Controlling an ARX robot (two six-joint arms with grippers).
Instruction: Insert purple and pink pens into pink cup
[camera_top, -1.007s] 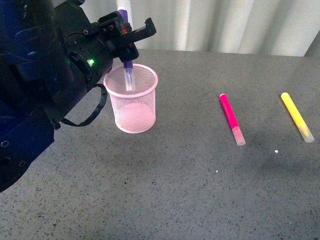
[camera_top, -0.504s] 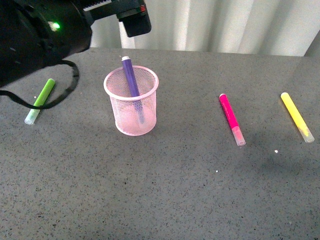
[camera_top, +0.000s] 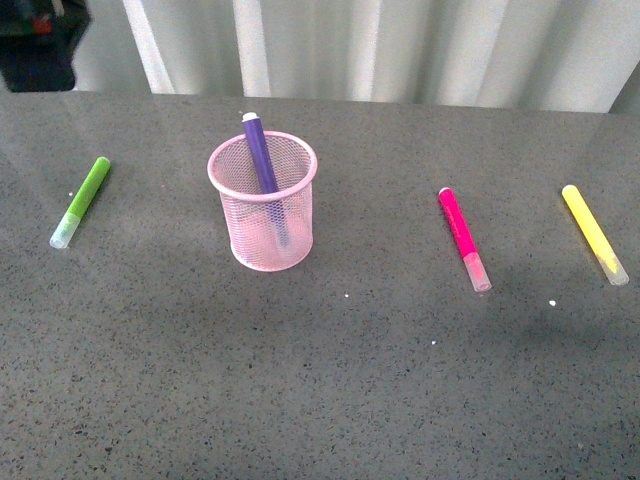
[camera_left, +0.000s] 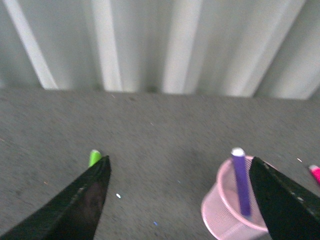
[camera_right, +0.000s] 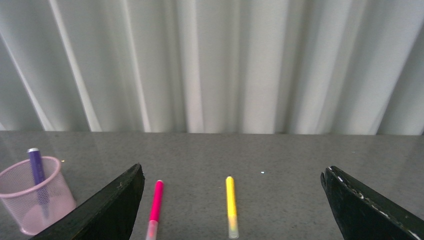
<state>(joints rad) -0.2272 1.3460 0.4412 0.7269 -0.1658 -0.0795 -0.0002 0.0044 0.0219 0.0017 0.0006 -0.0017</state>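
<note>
The pink cup (camera_top: 245, 230) stands upright left of the table's middle. The purple pen (camera_top: 260, 155) leans inside it, its top above the rim. The pink pen (camera_top: 464, 238) lies flat on the table, well to the cup's right. In the left wrist view my left gripper (camera_left: 179, 160) is open and empty, up above the table, with the cup (camera_left: 220, 220) and purple pen (camera_left: 242, 182) by one finger. My right gripper (camera_right: 232, 170) is open and empty, well above the pink pen (camera_right: 156, 200). Only a dark piece of the left arm (camera_top: 35, 40) shows in the front view's corner.
A lime-green marker (camera_top: 81, 200) lies left of the cup. A yellow marker (camera_top: 594, 233) lies at the far right, beyond the pink pen. A pleated white curtain (camera_top: 400, 50) runs along the table's back edge.
The left gripper let go of the purple pen, which now rests in the cup. The left arm drew up and away to the left, uncovering the green marker.
</note>
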